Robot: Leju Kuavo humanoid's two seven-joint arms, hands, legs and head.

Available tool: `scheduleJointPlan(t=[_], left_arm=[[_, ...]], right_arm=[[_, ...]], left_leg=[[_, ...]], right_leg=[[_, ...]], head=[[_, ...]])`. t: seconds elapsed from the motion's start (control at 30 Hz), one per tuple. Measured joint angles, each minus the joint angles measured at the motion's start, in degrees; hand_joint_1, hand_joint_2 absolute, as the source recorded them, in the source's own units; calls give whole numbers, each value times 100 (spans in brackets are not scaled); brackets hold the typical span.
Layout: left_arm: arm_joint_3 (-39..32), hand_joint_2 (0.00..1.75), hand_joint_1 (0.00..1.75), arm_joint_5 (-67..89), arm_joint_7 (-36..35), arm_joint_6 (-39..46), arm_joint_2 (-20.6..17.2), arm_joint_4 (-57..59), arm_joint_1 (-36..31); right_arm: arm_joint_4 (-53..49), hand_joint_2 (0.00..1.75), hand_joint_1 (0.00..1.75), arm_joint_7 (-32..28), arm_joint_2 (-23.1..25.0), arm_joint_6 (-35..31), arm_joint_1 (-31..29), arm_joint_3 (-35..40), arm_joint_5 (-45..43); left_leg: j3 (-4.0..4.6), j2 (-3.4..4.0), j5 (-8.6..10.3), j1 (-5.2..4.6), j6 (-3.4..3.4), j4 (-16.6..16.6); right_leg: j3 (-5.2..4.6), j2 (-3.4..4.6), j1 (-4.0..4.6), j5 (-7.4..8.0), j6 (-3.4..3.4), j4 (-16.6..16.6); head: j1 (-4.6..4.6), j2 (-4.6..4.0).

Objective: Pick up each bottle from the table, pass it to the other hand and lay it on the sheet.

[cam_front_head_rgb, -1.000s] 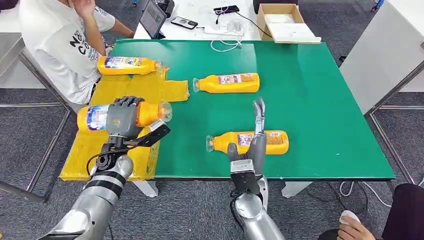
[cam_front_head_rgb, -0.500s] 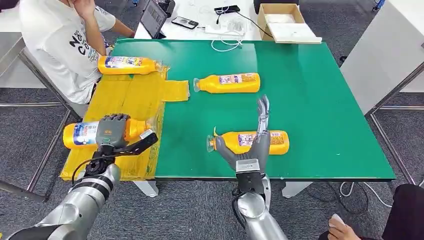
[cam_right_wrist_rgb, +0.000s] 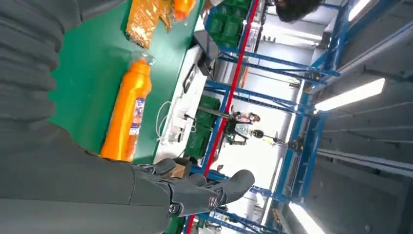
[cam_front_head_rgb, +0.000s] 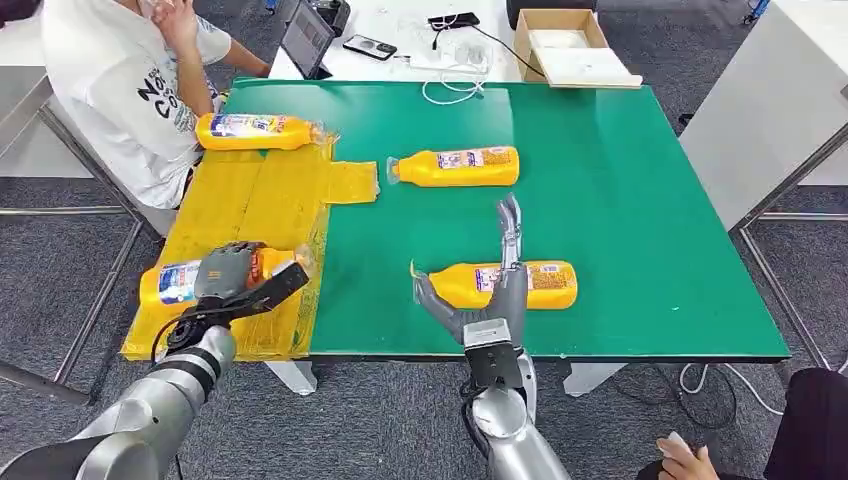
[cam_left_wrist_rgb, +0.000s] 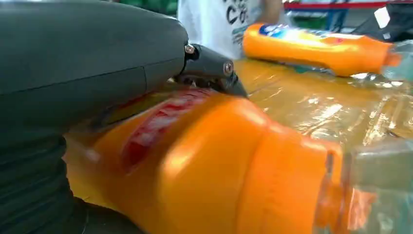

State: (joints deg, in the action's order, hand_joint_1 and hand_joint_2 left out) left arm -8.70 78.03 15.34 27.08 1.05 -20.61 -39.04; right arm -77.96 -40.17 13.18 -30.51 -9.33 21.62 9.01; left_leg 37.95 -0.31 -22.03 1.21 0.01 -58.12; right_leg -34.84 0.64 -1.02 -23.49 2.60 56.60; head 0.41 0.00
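Bottle at left hand: an orange plastic bottle with a blue-and-white label (cam_front_head_rgb: 185, 281) lies on its side at the lower left of the head frame, over the near end of the crinkled yellow plastic sheet (cam_front_head_rgb: 250, 200); whether it touches the sheet I cannot tell.
Left hand: the left hand (cam_front_head_rgb: 228, 276) is opening over this bottle's middle, releasing it (the left wrist view shows a finger lying on the orange body (cam_left_wrist_rgb: 204, 165)).
Bottle on sheet: a second orange bottle (cam_front_head_rgb: 255, 131) lies flat at the sheet's far end, upper left of the frame.
Bottles on worktop: two more orange bottles lie on the green worktop (cam_front_head_rgb: 640, 200), one at centre (cam_front_head_rgb: 455, 166), one lower, near the front edge (cam_front_head_rgb: 540, 285), both with caps pointing left.
Right hand: the right hand (cam_front_head_rgb: 490, 300) stands over the near bottle with fingers straight and thumb spread apart, holding nothing.
Surroundings: a person in a white printed T-shirt (cam_front_head_rgb: 120, 90) sits at the upper left; an open cardboard box (cam_front_head_rgb: 570, 45) stands beyond the worktop at the top.
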Motion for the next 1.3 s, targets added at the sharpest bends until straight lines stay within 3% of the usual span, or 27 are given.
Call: scheduleJointPlan(t=[0.43,0.87,1.13,1.3], left_arm=[[-107,0,0,-129,184,-463,0,48,-56],[-752,0,0,-1886,966,-1971,269,24,-286],[-949,0,0,-2059,1047,-2052,385,22,-310],[-1031,0,0,-2724,1651,-1689,483,-107,-297]], right_arm=[[186,175,0,-2,46,94,-1,-26,2],[448,175,0,0,100,396,-7,-293,109],[538,175,0,0,140,409,-6,-385,127],[583,175,0,22,146,439,0,-463,164]], left_leg=[[-23,-22,1,-2,1,0],[-52,-80,13,-2,1,1],[-52,-58,15,-1,-3,1],[-35,-55,16,1,-4,1]], right_leg=[[29,-19,-3,-2,0,-1],[71,-67,-4,-7,-2,-3],[63,-64,-1,-1,-2,-2],[45,-63,0,-1,-2,-1]], head=[[0,0],[2,0],[0,0],[0,0]])
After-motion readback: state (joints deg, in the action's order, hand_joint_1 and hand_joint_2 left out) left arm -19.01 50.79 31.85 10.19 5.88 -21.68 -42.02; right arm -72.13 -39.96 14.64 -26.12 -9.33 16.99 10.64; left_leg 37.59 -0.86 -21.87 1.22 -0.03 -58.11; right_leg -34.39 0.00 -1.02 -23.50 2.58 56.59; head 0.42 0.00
